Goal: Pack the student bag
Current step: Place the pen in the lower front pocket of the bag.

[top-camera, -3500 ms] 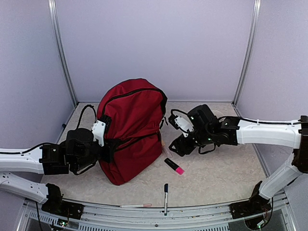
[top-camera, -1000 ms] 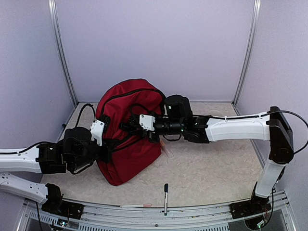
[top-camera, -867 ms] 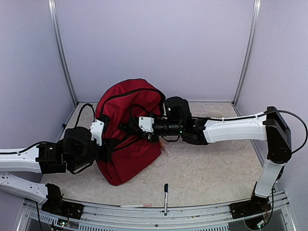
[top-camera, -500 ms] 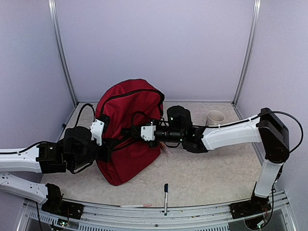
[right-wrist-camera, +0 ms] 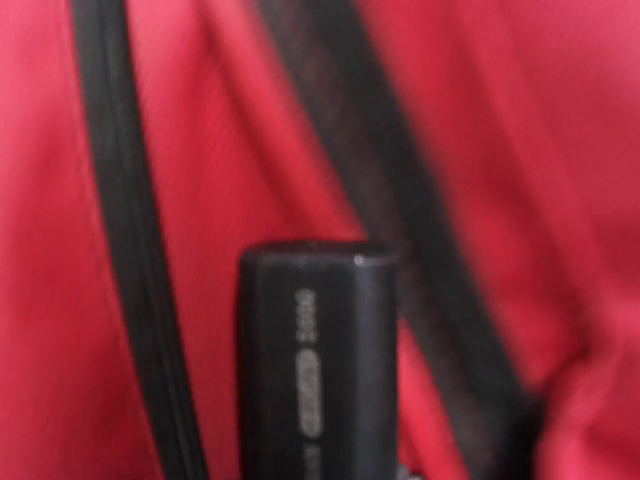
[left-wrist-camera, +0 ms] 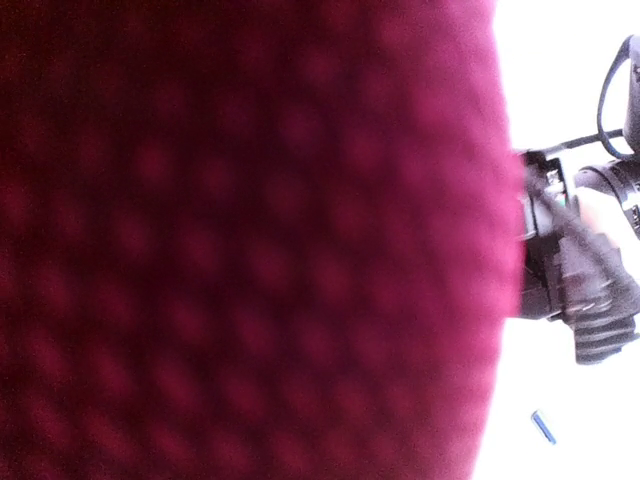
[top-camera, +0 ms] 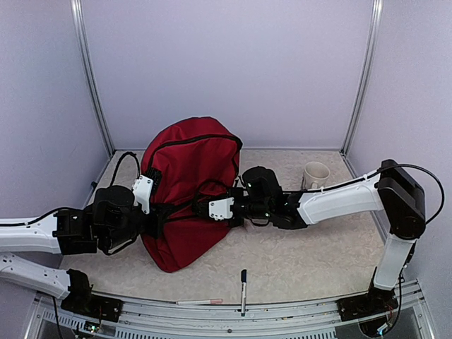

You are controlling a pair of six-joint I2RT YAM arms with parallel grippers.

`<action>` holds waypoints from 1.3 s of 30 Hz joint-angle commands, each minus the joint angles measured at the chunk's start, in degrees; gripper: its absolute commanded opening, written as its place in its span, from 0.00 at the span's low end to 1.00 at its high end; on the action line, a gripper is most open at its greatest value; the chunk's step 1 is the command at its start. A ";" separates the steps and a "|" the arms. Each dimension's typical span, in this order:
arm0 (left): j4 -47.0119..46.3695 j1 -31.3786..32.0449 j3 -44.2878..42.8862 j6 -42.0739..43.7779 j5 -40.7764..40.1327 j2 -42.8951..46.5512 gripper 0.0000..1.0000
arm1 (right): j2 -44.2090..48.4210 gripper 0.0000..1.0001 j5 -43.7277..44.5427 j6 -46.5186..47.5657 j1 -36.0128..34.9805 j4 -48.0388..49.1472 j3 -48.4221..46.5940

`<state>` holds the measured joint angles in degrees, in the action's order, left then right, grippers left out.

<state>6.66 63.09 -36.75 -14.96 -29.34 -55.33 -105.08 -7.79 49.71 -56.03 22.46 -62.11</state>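
Standing slumped on the left-centre of the beige, speckled table (top-camera: 325,247), the student bag (top-camera: 191,169) leans with its rounded top toward the back wall, and its lower end lies closer to the front edge. Pale lilac walls (top-camera: 226,70) close in the back and both sides, joined at the rear corners by a left aluminium post (top-camera: 92,78) and a right aluminium post (top-camera: 364,78). A metal rail (top-camera: 296,314) runs along the near edge, where the arm bases are bolted. The left gripper (top-camera: 157,214) is pushed into the bag's left flank. Its wrist camera shows almost only blurred red weave, so I cannot tell how its fingers stand. The right arm reaches across from the right, and the right gripper (top-camera: 205,207) is against the bag's front face. In its wrist view a dark marker barrel (right-wrist-camera: 315,390) with fine print juts up from the bottom edge, held just before the red fabric and beside a black zipper line (right-wrist-camera: 130,250). The fingers pinching it lie below the frame. A cream mug (top-camera: 316,174) stands upright on the table near the right rear corner, well apart from the bag. A dark pen (top-camera: 243,278) lies near the front edge, pointing front to back. A thin pale stick (top-camera: 200,302) rests on the rail just left of the pen.
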 commanded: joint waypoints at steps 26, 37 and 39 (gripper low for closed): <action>-6.84 3.27 -3.70 2.02 6.30 -0.23 0.03 | -8.87 0.22 16.41 8.79 -7.26 -54.29 -25.18; -6.45 3.27 -3.94 2.21 6.76 -0.70 0.08 | -3.62 0.63 17.62 5.78 -8.39 -47.49 -24.12; -6.48 3.27 -3.79 2.22 6.67 -0.38 0.10 | -1.10 0.65 18.32 5.95 -8.39 -44.02 -22.34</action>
<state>7.25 64.88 -39.22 -12.95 -28.56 -57.60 -110.17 8.69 56.64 -63.94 -27.24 -86.87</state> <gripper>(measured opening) 0.115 0.635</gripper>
